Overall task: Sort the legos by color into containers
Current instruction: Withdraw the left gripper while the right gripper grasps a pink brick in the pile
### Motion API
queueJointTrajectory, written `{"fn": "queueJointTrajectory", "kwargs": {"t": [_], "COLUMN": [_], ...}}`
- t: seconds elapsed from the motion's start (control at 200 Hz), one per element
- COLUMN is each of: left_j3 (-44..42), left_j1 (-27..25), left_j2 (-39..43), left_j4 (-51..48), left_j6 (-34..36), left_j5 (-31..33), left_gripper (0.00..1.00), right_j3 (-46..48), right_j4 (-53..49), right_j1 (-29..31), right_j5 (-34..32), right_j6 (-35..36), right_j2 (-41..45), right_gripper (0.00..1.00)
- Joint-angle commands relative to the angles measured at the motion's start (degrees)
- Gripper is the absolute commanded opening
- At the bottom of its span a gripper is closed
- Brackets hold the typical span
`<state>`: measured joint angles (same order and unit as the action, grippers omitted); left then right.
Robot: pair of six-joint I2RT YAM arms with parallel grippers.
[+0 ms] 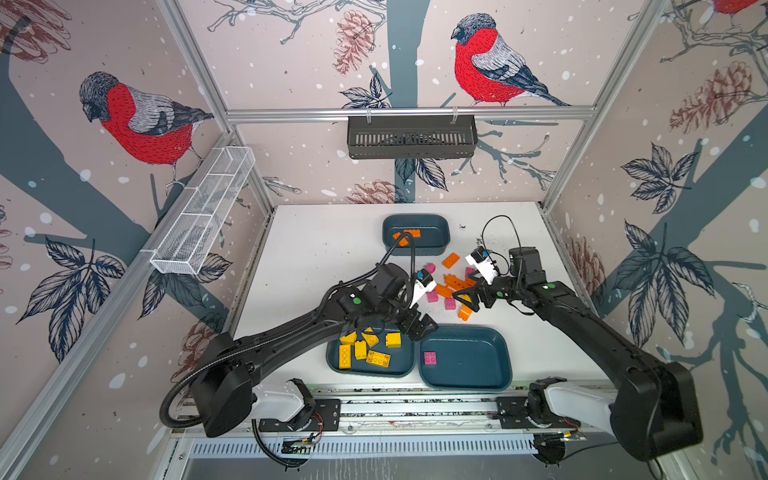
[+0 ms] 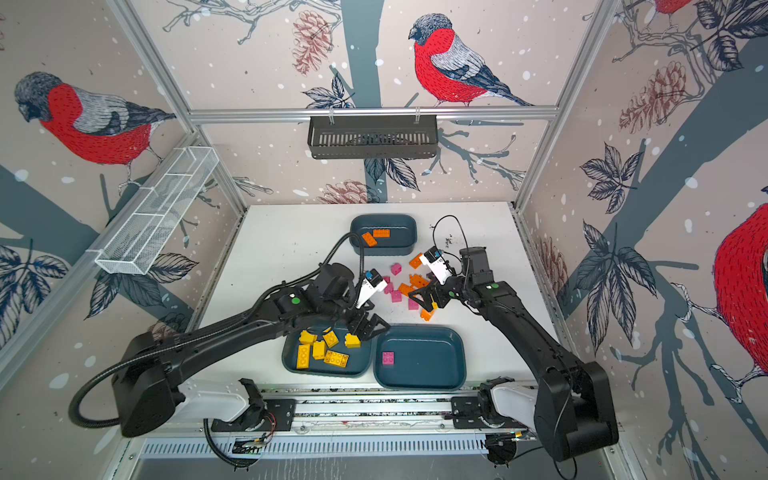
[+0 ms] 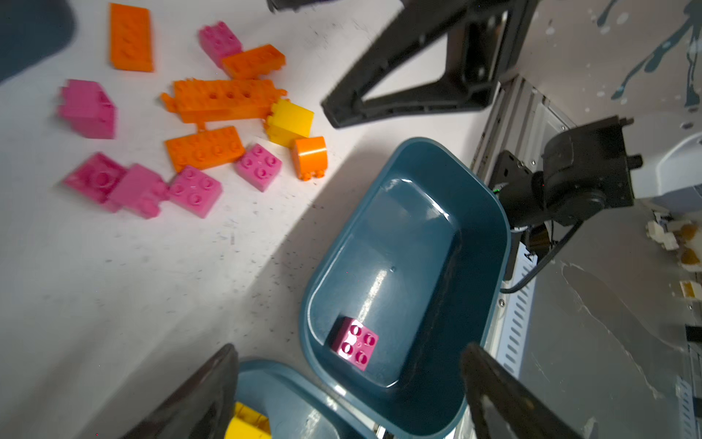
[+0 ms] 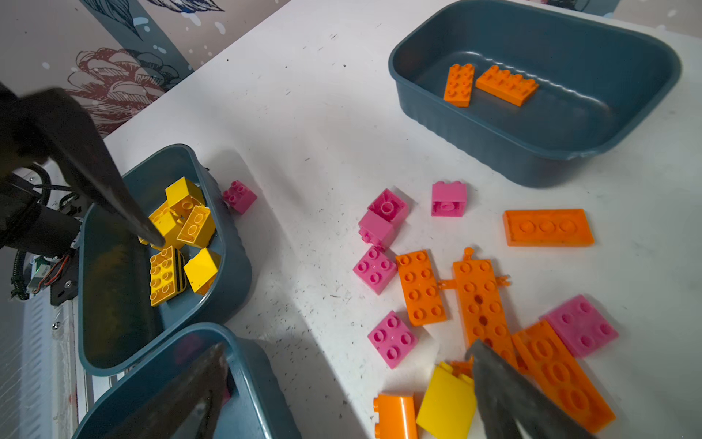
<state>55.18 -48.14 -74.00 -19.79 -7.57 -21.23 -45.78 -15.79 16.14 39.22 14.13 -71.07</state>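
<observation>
Legos (image 1: 451, 286) in orange and pink lie loose on the white table (image 1: 316, 249); yellow bricks (image 1: 365, 349) sit in the near-left tub (image 1: 332, 359), 1 pink brick (image 1: 430, 358) in the near-right tub (image 1: 478, 361), 2 orange ones (image 1: 411, 233) in the far tub (image 1: 434, 232). Left gripper (image 1: 420, 325) hovers spread and empty over the near tubs' adjoining rims; right gripper (image 1: 467, 302) hangs spread over the loose yellow brick (image 3: 290, 121)

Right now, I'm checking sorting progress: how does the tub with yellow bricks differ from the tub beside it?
The yellow-brick tub holds about six yellow bricks; the neighbouring tub holds a single pink brick. The yellow-brick tub looks about the same size as the neighbouring tub. Both are shallow, dark teal and round-cornered, and they sit side by side at the table's near edge.
</observation>
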Motion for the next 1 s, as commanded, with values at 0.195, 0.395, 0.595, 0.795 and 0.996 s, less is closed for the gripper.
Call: {"fn": "queueJointTrajectory", "kwargs": {"t": [0.195, 0.395, 0.595, 0.795, 0.996], "left_j3": [-3.6, -6.0, -8.0, -10.5, -11.7], "left_j1": [17.3, 23.4, 26.5, 30.1, 31.6], "left_j2": [8.4, 10.6, 12.2, 14.4, 15.2], "left_j4": [0.6, 1.5, 1.0, 2.6, 2.8], "left_j6": [-1.4, -1.5, -1.9, -3.1, -3.1], "left_j5": [-2.0, -2.7, -1.1, -1.9, -2.5], "left_gripper": [0.94, 0.94, 0.94, 0.95, 0.95], "right_j3": [-14.0, -21.8, -28.0, -31.7, -35.2], "right_j4": [-2.8, -4.9, -7.1, -7.7, -9.3], "right_j1": [7.3, 11.1, 14.4, 16.9, 17.5], "right_j5": [-7.2, -12.2, -17.4, -20.7, -26.3], "right_j6": [-2.3, -7.9, -13.9, -18.4, -19.5], "right_j2": [-18.4, -28.9, -36.9, -41.9, -44.6], "right_gripper": [0.83, 0.75, 0.7, 0.64, 0.63]}}
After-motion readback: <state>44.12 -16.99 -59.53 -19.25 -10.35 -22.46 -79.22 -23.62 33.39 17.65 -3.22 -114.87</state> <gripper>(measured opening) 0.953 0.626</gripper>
